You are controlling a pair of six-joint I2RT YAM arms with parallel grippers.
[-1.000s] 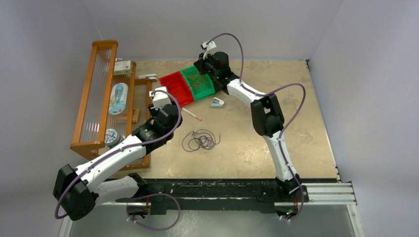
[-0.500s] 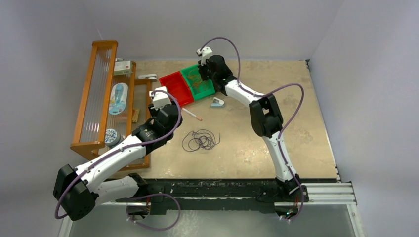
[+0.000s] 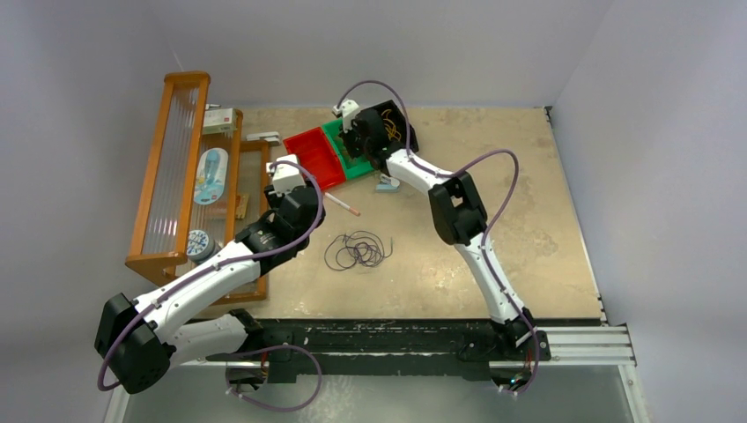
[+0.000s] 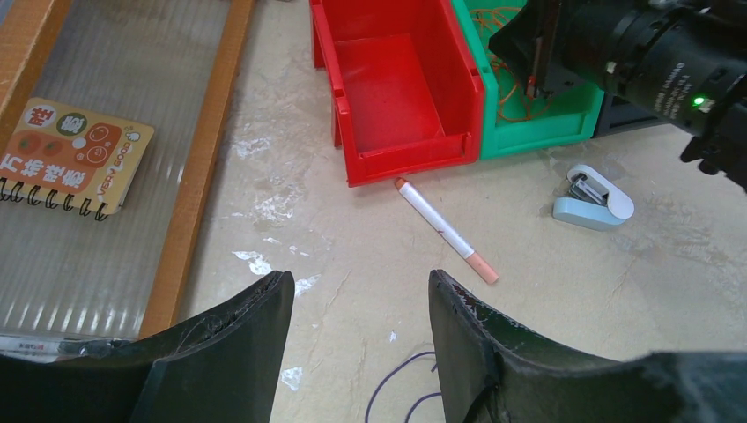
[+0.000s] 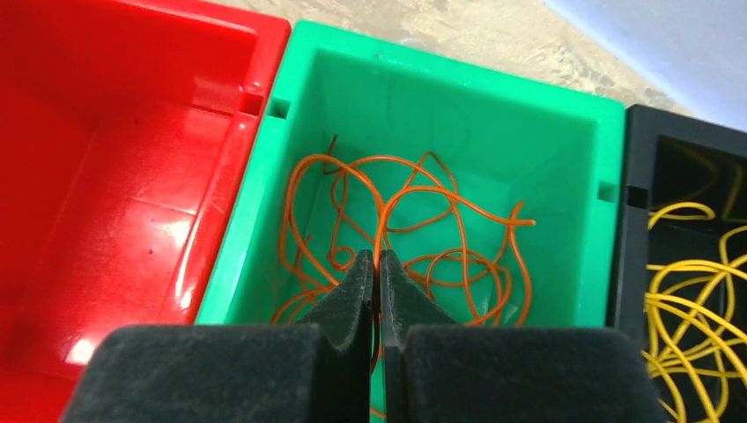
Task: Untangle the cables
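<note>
Orange cables [image 5: 414, 256] lie looped in the green bin [image 5: 458, 115] at the far centre, one strand pinched by the closed right fingers [image 5: 352, 295]. Dark cables [image 3: 357, 249] sit coiled on the bench [image 3: 537, 220], near the open, empty left fingers [image 4: 238, 344].

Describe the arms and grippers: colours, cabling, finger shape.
Left arm and right arm: white links, black joints, a purple cable looping outside each. White camera mount at each wrist. Left gripper and right gripper: two black, matte fingers tapering to blunt tips. Green LED on the right wrist.
</note>
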